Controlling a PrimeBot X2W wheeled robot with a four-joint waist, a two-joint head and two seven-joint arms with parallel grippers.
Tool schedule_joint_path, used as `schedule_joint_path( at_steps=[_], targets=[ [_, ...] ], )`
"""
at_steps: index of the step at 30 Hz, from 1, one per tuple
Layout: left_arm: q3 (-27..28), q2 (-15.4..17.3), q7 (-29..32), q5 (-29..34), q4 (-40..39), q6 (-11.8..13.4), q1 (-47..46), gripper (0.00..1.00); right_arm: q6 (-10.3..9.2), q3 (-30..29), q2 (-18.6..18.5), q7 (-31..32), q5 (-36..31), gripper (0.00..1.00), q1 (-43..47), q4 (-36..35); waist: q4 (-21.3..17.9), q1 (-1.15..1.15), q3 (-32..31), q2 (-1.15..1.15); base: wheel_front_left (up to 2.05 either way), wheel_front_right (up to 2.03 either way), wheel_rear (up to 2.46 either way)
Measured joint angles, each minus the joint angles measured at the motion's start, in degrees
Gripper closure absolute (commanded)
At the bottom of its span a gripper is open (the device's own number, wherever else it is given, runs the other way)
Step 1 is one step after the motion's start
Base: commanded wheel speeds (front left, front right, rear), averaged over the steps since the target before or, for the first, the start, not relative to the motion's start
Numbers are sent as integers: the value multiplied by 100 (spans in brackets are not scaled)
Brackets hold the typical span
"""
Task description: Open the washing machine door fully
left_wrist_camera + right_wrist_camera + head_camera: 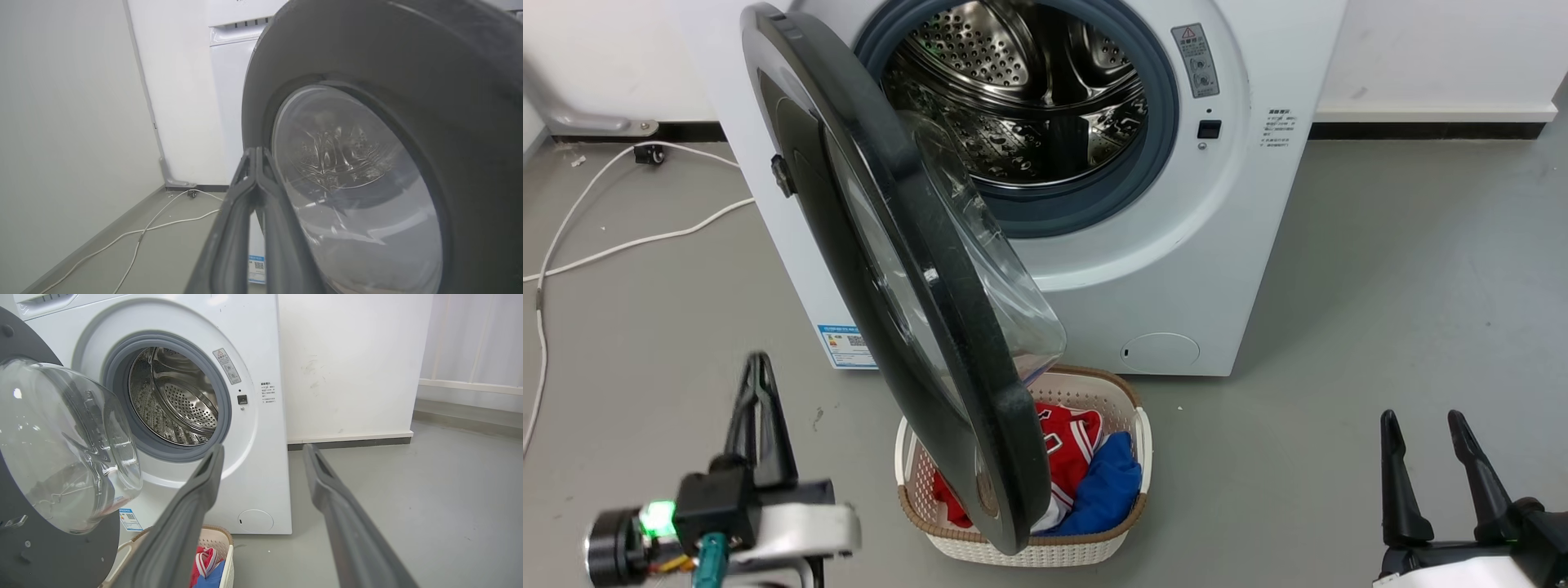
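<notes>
Glossy black, the washing machine door point(907, 269) stands partly swung out from the white washing machine point(1241, 237). It is hinged at the 9 o'clock side of the opening and turned nearly edge-on to the head view. Its clear glass bowl point(1005, 278) bulges toward the steel drum point(1029, 90), which lies open to sight.

The left tool point(760, 363) sits at about 8 o'clock from the door, with grey floor point(1380, 286) between them. Its two fingers are pressed together and grip nothing. In the left wrist view these fingers point(261, 171) point up along the door's outer face, just beside the window. I cannot tell whether they touch it.

The right tool point(1421, 420) is at about 4 o'clock from the door, well apart from it. Its fingers are spread wide and empty.

The door's lower rim hangs over a pale laundry basket point(1029, 555) on the floor at 6 o'clock of the machine. The basket holds a red garment point(1070, 441) and a blue garment point(1111, 486). A white cable point(605, 245) trails across the floor at 9 o'clock.
</notes>
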Motion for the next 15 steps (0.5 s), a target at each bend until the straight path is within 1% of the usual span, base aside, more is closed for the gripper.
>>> schedule_joint_path(
  at_steps=[5,7,11,15],
  targets=[
    [-42,122,0,10,-565,-143,-380,100,0,62,0,0,-42,0,-3,-8,6,0,29,0,0,0,0],
    [-130,133,0,67,-827,-144,-521,100,0,101,1,0,-45,0,-7,-10,-7,0,44,0,0,0,0],
    [-424,118,-1,188,-1328,-153,-730,100,0,129,1,0,-32,0,-14,-19,-33,0,62,0,0,0,0],
    [-822,113,0,268,-1622,-237,-881,100,0,133,1,0,-36,0,-20,-46,-62,0,65,0,0,0,0]
  ],
)
